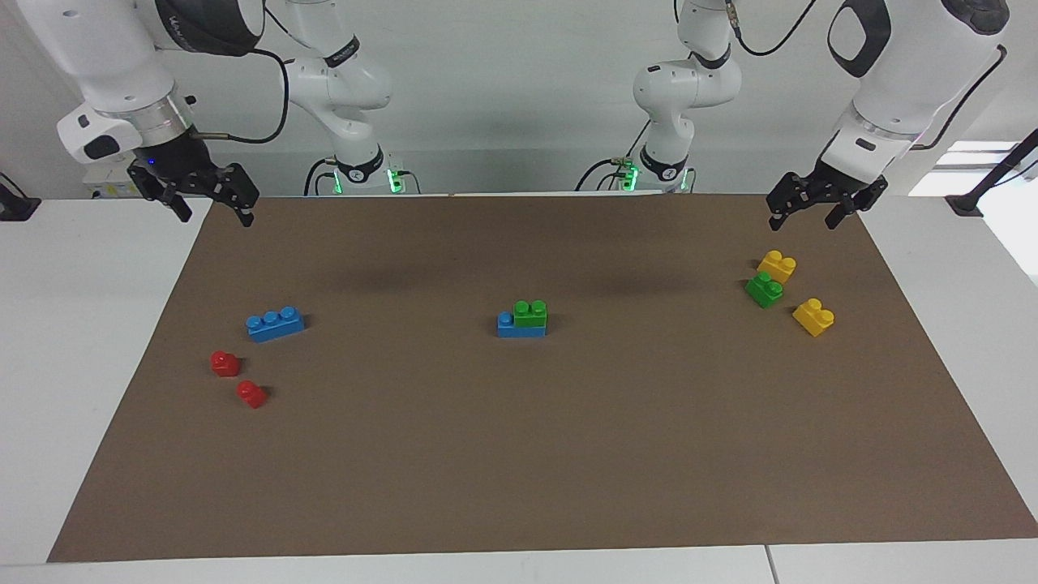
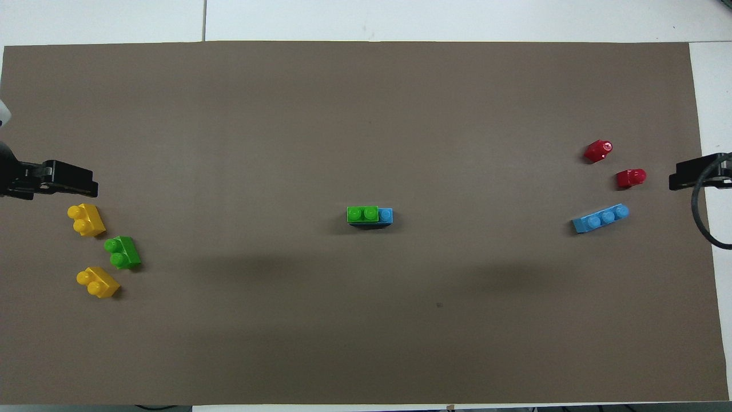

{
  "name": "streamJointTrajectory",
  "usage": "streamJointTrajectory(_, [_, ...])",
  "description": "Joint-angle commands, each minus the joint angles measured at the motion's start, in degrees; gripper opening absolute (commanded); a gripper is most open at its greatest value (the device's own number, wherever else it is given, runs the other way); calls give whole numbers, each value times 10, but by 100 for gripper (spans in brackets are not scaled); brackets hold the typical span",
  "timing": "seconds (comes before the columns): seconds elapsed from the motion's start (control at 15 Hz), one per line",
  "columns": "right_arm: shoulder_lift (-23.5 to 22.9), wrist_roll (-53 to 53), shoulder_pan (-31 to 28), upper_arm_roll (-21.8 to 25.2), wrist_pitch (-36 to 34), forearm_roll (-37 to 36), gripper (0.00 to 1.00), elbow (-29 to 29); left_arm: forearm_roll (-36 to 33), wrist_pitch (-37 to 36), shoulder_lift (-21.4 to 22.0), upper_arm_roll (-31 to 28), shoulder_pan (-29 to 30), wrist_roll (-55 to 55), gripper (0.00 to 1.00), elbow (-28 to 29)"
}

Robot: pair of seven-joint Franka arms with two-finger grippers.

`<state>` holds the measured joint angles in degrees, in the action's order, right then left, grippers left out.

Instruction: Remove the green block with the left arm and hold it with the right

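Brown matting covers the surface [image 1: 519,454]. Brick count: two green, two blue, two yellow, two red.

The green block [image 1: 530,315] sits stacked on a blue brick [image 1: 507,326] at mid-surface, well apart from both tools. The second green brick [image 1: 764,289] lies between two yellow bricks [image 1: 777,265] [image 1: 813,317], near and below the left tool [image 1: 805,212]. A loose blue brick [image 1: 275,324] and two red bricks [image 1: 225,362] [image 1: 251,394] lie toward the right tool [image 1: 209,207].

Both arms are raised, wrists angled down over the mat's corners nearest the robots, waiting. Left tool: fingers apart, gripping nothing. Right tool: fingers apart, gripping nothing.

White tabletop borders the mat; a pale wall stands at the robots' end.
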<state>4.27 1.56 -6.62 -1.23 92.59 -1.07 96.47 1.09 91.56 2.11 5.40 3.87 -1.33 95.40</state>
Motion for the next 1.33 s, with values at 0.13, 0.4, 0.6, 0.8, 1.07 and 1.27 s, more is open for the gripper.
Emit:
streamJointTrajectory(0.13, [-3,41,-10,-4,49,12,99,4,8,7,12,0,4,-6,100,10])
streamJointTrajectory(0.4, [-2,151,-3,-4,56,12,96,19,8,6,12,0,0,-6,100,10])
streamJointTrajectory(0.6, [-1,288,-1,-10,54,19,96,34,9,-1,17,0,1,-6,100,15])
streamJointTrajectory(0.8, [-2,408,17,-11,54,48,96,45,8,-9,18,0,-2,-5,100,18])
streamJointTrajectory(1.07, [-3,561,29,-11,73,120,96,74,9,-23,24,0,-4,-3,100,20])
streamJointTrajectory(1.27, [-6,582,37,-11,104,149,96,98,8,-21,25,3,-6,48,100,26])
